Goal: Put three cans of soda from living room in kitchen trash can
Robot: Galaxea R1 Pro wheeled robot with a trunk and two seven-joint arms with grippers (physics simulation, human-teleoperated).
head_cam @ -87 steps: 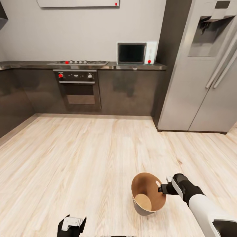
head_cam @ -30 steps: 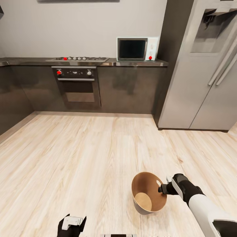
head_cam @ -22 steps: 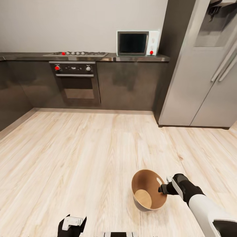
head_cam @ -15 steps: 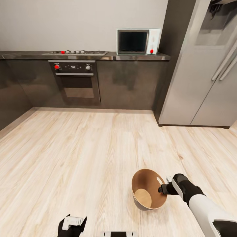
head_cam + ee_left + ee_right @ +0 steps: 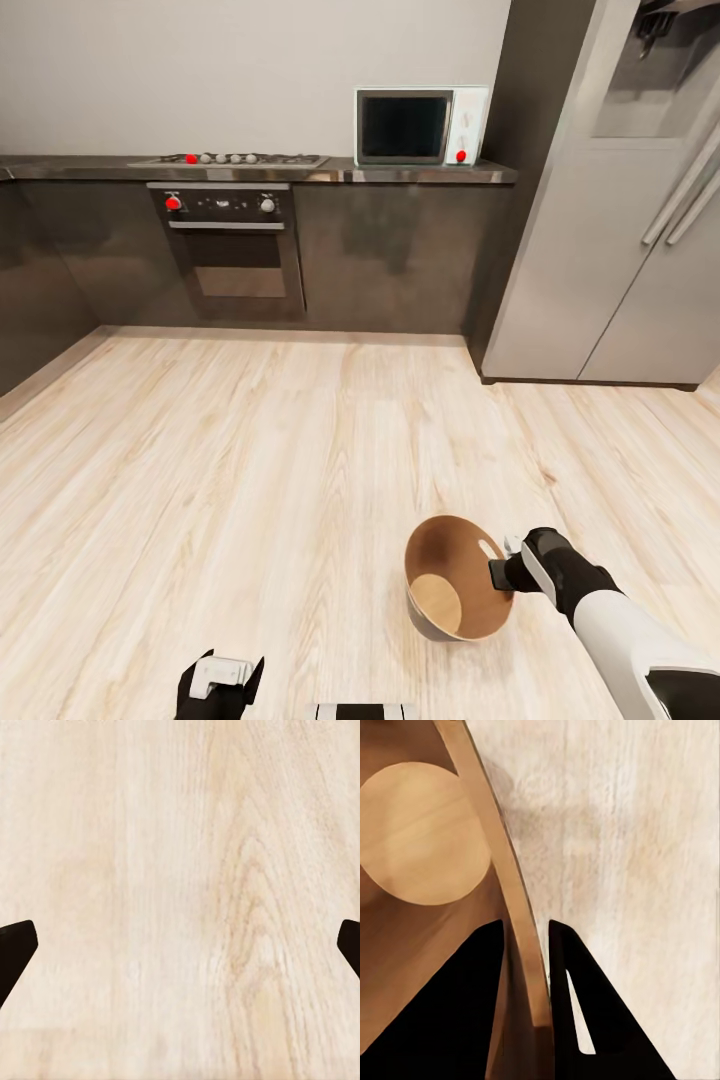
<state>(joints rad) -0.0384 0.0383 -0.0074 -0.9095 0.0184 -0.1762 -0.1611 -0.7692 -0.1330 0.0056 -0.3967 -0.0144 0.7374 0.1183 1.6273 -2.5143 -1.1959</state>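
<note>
The right hand (image 5: 500, 574) is gripping the tash can (image 5: 455, 580) by its rim, one finger inside the brown wall and one outside, as the right wrist view is showing with the thin wall pinched between the two dark fingers (image 5: 480, 975). Pinching the rim is probably the handiest way to carry such a wide tapered bucket, since its body looks too broad for the hand to span. The can is tilting, its mouth facing up and toward the head camera, so its round brown bottom (image 5: 424, 832) is showing and no soda cans are lying inside it. It is sitting low over the pale wood floor (image 5: 250, 470) of the kitchen, well apart from the oven (image 5: 237, 255), the microwave (image 5: 420, 125) and the fridge (image 5: 620, 230); whether it is touching the floor I cannot tell. The left hand (image 5: 220, 685) is hanging low with its fingers spread wide over bare floorboards, holding nothing, apparently being kept free for a soda can.
</note>
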